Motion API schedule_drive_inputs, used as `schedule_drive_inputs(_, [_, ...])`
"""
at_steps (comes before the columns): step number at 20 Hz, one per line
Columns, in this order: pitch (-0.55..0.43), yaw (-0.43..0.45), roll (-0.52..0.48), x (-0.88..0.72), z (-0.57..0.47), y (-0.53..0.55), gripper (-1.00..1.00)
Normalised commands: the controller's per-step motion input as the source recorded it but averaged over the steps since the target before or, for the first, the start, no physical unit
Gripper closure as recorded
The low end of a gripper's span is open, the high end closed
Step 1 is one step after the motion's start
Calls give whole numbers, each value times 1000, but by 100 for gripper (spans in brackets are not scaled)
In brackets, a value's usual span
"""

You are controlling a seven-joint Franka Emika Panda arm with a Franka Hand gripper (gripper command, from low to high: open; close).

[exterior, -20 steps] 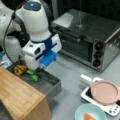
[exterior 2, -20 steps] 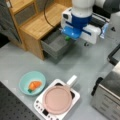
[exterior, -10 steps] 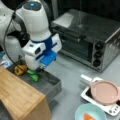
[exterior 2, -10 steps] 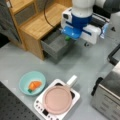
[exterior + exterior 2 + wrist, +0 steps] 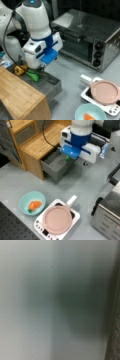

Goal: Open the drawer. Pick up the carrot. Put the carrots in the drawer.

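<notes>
Nothing much moved since half a second back: arm in the same spot over the drawer, carrot in the same place.

Carrot (image 5: pixel 34 205) lying inside light blue bowl (image 5: pixel 23 199), near a front view's bottom left; also seen as an orange bit (image 5: pixel 88 117) in the bowl (image 5: pixel 82 112) at a front view's bottom. Not picked up yet. Well apart from the drawer.

Drawer (image 5: pixel 53 166) pulled out from under the wooden top (image 5: pixel 37 145), open, dark grey inside; in a front view, its grey wall (image 5: pixel 51 85) sticking out past the wooden top (image 5: pixel 20 97). Green vegetable (image 5: pixel 33 75) and yellow lumpy thing (image 5: pixel 19 70) lying in the drawer. A bit of green (image 5: pixel 67 158) peeking out under the arm too.

Gripper hidden low behind the white and blue wrist (image 5: pixel 42 53), down at the drawer. Cannot tell if the claw is spread or squeezed. Wrist view only a grey blur.

Next to the bowl, pink pan (image 5: pixel 58 219) sitting on a white hotplate (image 5: pixel 40 228). Silver toaster oven (image 5: pixel 87 37) behind, at a front view's right.
</notes>
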Motion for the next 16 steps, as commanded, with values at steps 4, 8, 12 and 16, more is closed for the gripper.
schedule_drive_inputs(4, [193, -87, 37, 230, 265, 91, -100])
schedule_drive_inputs(8, [170, -102, 47, 287, 152, 169, -100])
schedule_drive_inputs(12, [164, -116, 51, 389, 99, 174, -100])
schedule_drive_inputs(16, [163, -141, 35, 544, 126, 136, -100])
